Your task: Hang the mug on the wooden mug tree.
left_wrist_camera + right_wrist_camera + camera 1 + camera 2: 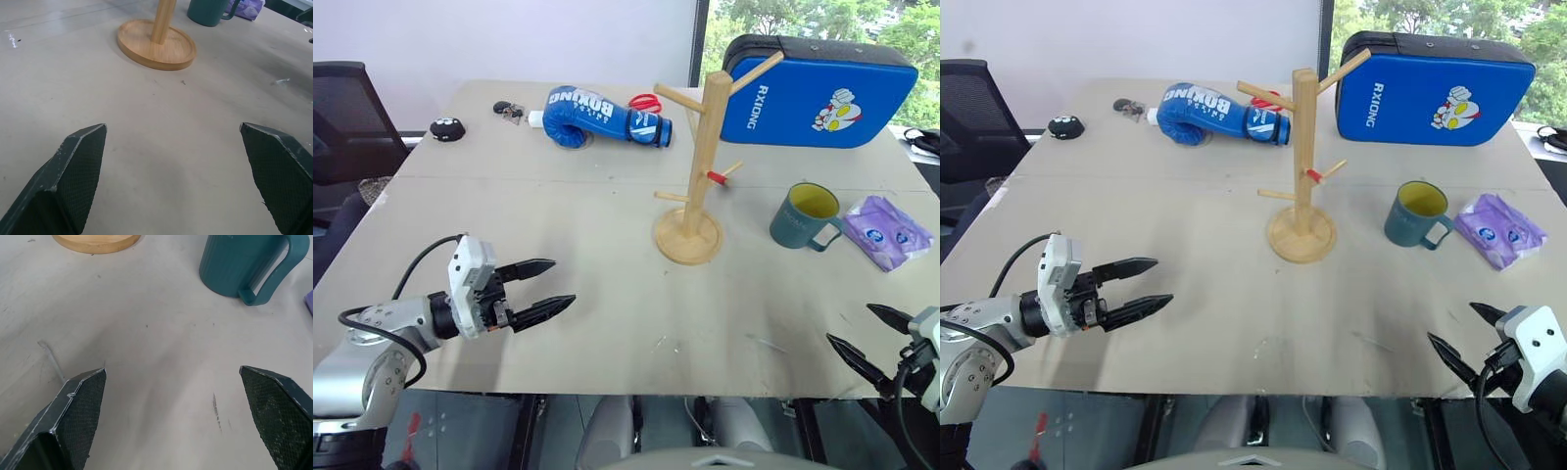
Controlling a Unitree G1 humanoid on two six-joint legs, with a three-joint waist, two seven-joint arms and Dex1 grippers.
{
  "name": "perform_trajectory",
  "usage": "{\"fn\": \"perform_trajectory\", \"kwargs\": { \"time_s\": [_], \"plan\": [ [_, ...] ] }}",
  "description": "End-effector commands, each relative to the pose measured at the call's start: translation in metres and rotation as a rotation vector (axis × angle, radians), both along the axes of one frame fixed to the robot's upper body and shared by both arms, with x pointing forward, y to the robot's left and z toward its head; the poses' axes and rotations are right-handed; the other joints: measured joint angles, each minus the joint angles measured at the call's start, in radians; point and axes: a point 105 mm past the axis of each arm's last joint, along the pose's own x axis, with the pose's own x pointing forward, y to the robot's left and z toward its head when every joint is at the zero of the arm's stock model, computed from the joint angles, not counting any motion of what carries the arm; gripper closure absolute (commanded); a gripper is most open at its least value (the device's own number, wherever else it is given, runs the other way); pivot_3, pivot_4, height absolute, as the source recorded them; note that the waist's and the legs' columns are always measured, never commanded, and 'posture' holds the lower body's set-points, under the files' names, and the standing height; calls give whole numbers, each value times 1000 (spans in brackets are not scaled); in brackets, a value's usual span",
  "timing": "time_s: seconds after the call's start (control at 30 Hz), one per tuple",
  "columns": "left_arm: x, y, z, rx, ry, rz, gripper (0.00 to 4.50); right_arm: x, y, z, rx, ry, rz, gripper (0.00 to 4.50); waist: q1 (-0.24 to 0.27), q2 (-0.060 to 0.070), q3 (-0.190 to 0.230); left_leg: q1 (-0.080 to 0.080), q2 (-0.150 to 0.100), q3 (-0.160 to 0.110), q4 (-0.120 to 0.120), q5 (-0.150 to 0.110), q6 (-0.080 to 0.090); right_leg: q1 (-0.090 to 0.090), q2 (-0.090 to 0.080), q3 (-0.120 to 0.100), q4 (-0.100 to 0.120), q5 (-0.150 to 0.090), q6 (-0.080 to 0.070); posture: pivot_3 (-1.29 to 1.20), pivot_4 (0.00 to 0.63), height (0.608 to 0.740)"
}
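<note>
1. The left gripper (546, 287) and the right gripper (1463, 332) both hang spread wide, empty, above the table's (607, 235) near edge.
2. The mug (805, 216) stands upright right of the wooden mug tree (696, 166), handle toward the near right.
3. Bare tabletop lies between the right gripper and the mug.

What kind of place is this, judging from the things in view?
Probably an office or lab room used for robot trials, not a kitchen. A large plain table holds unrelated test items: a blue boxing glove, a wooden mug tree and a mug. A black office chair stands to the left of the table.
</note>
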Motion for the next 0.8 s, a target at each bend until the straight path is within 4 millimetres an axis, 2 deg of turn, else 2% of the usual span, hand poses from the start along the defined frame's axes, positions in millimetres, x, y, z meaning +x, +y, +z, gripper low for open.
{"fn": "perform_trajectory", "kwargs": {
  "time_s": [0.03, 0.13, 0.23, 0.33, 0.37, 0.43, 0.47, 0.5, 0.8],
  "plan": [
    [-2, -13, 19, -14, -64, -99, 0, 13, -2, 8, 15, -92, -88, 95, 0, 0, 0, 0, 0, 0, 0, 0, 0, 0, 0, 0, 0, 0, 0, 0, 150, 740],
    [-14, -46, 36, -55, -113, -304, 0, 42, -2, 15, 16, -207, -286, 95, 0, -5, 0, -2, 1, -2, 1, 0, 0, -1, 1, -2, 0, 0, 0, 0, 150, 740],
    [-18, -58, 43, -82, -120, -368, 0, 58, -7, 16, 17, -220, -418, 95, -2, 1, 1, -1, -1, 0, 3, 0, 0, -1, -1, 1, 1, 0, 0, 0, 150, 740],
    [-25, -74, 49, -87, -151, -435, 0, 76, -7, 17, -7, -258, -509, 95, -2, 1, 0, -1, -2, 0, 2, 0, 0, 0, 0, 2, 1, 0, 0, 0, 150, 740],
    [-26, -79, 52, -99, -163, -444, 0, 83, -9, 17, 3, -267, -551, 322, -2, 1, 0, -1, -1, -1, 2, 1, -1, 0, 1, 1, 1, 0, 0, 0, 150, 740],
    [-27, -85, 56, -110, -179, -453, 0, 91, -10, 17, 22, -278, -596, 879, -3, 1, 1, -1, -1, 0, 2, 3, -4, -1, 2, 2, 1, 0, 0, 0, 150, 740],
    [-28, -88, 58, -119, -183, -451, 0, 95, -7, 16, 32, -281, -599, 1397, -3, 1, 0, -1, -2, 0, 2, 3, -4, -1, 2, 2, 1, 1, 0, 0, 150, 740],
    [-28, -89, 60, -128, -184, -448, 0, 99, -6, 16, 25, -287, -609, 1733, -2, 1, 0, -1, -2, 0, 2, 3, -4, -1, 2, 2, 1, 2, 2, 0, 150, 740],
    [-28, -93, 65, -137, -192, -423, 0, 117, 0, 7, 58, -275, -630, 1733, -3, 1, 1, -2, -2, 0, 1, 3, -4, -1, 2, 3, 1, 2, 3, 0, 150, 740]
  ]
}}
